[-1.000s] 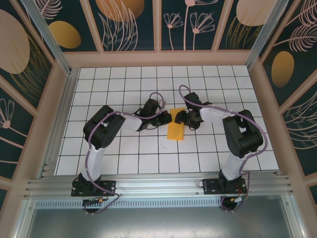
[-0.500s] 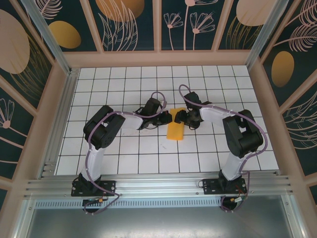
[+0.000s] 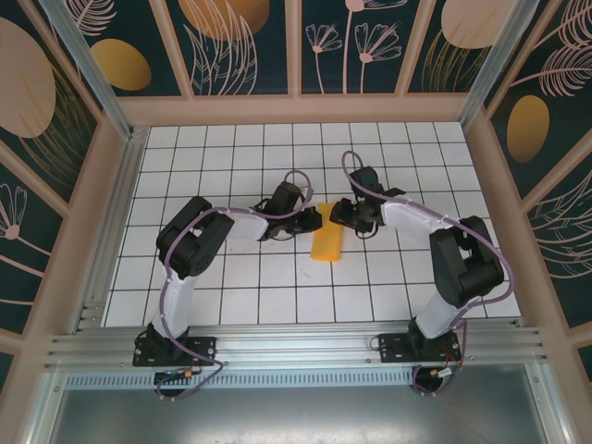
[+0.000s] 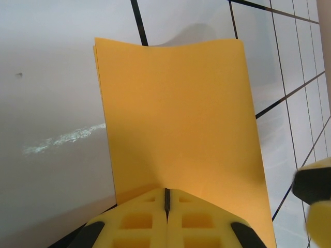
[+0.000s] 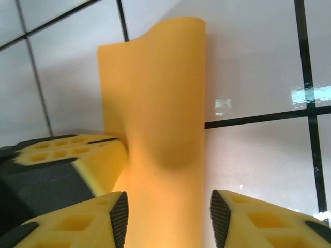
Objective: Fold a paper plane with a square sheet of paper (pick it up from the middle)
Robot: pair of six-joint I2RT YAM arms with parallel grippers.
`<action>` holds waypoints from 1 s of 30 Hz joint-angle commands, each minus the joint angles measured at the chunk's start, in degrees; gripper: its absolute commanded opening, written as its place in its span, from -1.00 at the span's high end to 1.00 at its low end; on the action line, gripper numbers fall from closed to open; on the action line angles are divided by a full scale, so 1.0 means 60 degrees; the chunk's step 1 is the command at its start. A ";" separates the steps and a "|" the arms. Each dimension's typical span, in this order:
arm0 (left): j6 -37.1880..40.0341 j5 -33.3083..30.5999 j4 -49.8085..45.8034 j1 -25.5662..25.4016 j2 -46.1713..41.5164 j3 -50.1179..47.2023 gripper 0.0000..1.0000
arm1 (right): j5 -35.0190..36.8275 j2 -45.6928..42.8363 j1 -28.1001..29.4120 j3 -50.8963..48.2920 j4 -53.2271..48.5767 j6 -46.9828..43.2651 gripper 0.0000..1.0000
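The left pincer (image 4: pixel 166 199) is pinching the near edge of the thin orange paper sheet (image 4: pixel 176 119), its yellow pads pressed together on the doubled layers, so the folded strip is reaching out ahead of it and bowing slightly at the far end. Just right of that grip, the right pincer (image 5: pixel 168 219) is standing spread, one finger on either side of the strip, not squeezing. For a clean crease, I judge it should be closing low over aligned edges while the left is holding firm. Beneath both pincers the glossy white table with black grid lines (image 3: pixel 231 296) is reflecting light, and teal leaf-patterned wall panels (image 3: pixel 250 46) in pale wooden frames are enclosing it.
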 commanded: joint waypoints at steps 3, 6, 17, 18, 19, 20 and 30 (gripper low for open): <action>0.0289 -0.0403 -0.0700 -0.0029 0.0634 0.0046 0.90 | -0.1383 -0.0255 -0.0277 -0.0380 0.0799 0.0115 0.50; 0.0288 -0.0415 -0.0693 -0.0034 0.0636 0.0053 0.90 | -0.1707 -0.0166 -0.0293 -0.0521 0.1086 0.0100 0.62; 0.0271 -0.0322 -0.0690 -0.0031 0.0710 0.0083 0.90 | -0.1964 0.0395 -0.0589 -0.0965 0.1410 -0.0022 0.67; 0.0274 -0.0315 -0.0686 -0.0032 0.0721 0.0086 0.91 | -0.1935 0.0440 -0.0609 -0.0996 0.1412 -0.0059 0.67; 0.0277 -0.0300 -0.0676 -0.0029 0.0732 0.0090 0.91 | -0.1900 0.0475 -0.0644 -0.1045 0.1408 -0.0068 0.67; 0.0273 -0.0300 -0.0683 -0.0034 0.0725 0.0093 0.91 | -0.1897 0.0505 -0.0659 -0.1106 0.1423 -0.0103 0.66; 0.0258 -0.0278 -0.0645 -0.0028 0.0753 0.0083 0.93 | -0.1804 0.0711 -0.0756 -0.1265 0.1445 -0.0193 0.65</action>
